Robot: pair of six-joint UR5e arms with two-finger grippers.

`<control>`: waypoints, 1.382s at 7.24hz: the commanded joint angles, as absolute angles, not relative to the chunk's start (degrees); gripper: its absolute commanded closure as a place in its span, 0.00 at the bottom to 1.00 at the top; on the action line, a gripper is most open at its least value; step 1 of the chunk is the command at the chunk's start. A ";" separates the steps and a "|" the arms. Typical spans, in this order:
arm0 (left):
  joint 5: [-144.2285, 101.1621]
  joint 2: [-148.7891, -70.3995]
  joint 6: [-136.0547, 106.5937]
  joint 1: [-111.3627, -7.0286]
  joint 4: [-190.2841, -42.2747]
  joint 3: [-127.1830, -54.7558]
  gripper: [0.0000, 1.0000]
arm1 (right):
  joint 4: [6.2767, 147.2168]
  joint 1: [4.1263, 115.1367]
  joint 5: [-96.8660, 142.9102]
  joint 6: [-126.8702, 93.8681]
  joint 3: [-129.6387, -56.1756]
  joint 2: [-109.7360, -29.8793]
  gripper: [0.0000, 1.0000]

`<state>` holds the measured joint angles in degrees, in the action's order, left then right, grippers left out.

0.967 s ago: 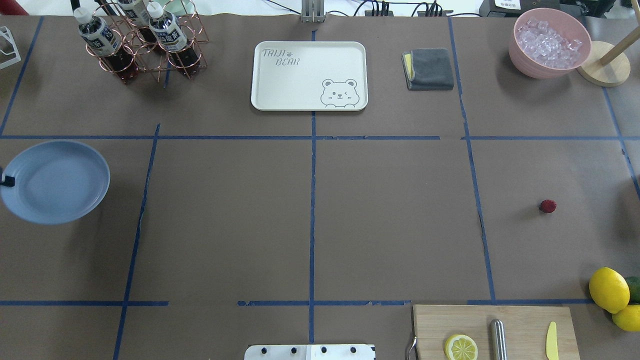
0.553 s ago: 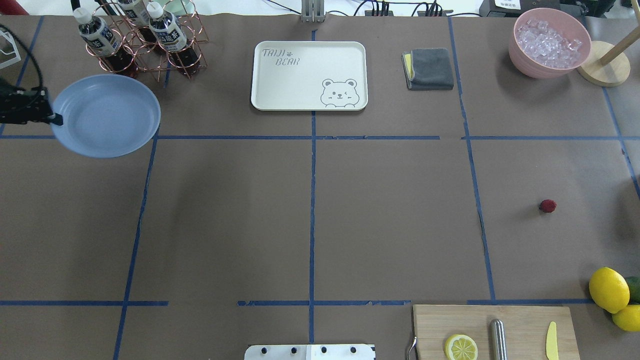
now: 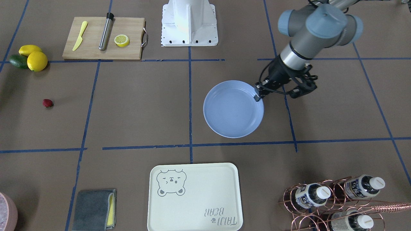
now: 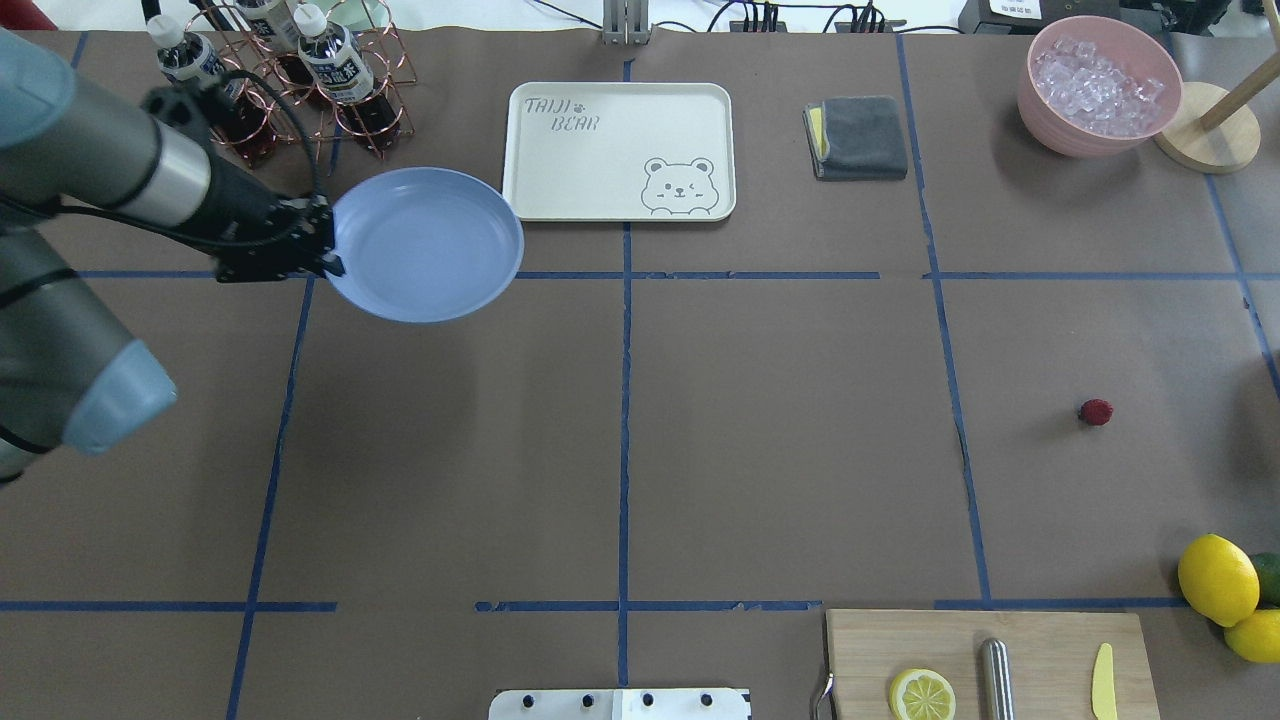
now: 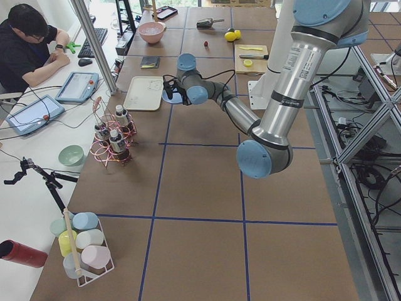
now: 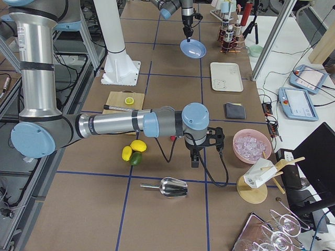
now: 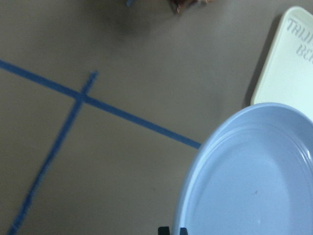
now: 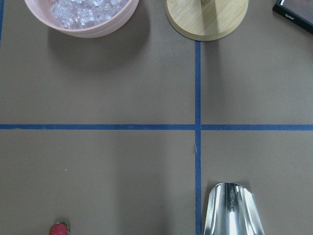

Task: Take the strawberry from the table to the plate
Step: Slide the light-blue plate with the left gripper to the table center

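The strawberry [image 4: 1096, 412] is a tiny dark red berry lying alone on the brown table [image 4: 780, 450], at the right side of the overhead view; it also shows as a strawberry [image 3: 48, 103] in the front view and at the bottom edge of the right wrist view [image 8: 59, 229]. My left gripper [image 4: 330, 262] is shut on the near rim of the pale blue plate [image 4: 425, 245], which hangs above the table beside the cream tray. The plate [image 7: 254, 176] is bare inside. My right gripper [image 6: 194, 161] shows only in the right side view, pointing down near the strawberry's area; it is open and empty.
A cream bear tray [image 4: 618, 150] lies just right of the plate, and a copper bottle rack [image 4: 290, 85] stands behind it. A grey cloth [image 4: 858, 137], a pink bowl of ice [image 4: 1100, 85], lemons [image 4: 1217, 578], a cutting board [image 4: 990, 665] and a metal scoop [image 8: 232, 210] ring the strawberry.
My left arm has carried the plate from the table's left edge rightward to just beside the cream tray. The strawberry has not moved.
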<state>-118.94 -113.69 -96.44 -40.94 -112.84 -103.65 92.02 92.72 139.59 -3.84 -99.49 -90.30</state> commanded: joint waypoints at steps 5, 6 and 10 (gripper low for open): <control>-108.64 -116.98 -105.38 -26.38 -122.70 -95.80 1.00 | 92.02 92.64 140.10 -4.31 -100.55 -90.35 0.00; -108.02 -116.98 -105.29 -26.19 -122.78 -95.80 1.00 | 92.11 92.64 140.01 -4.39 -100.55 -90.35 0.00; -110.53 -115.49 -98.40 -34.33 -114.15 -103.34 0.00 | 91.93 87.23 141.07 -13.75 -104.47 -90.26 0.00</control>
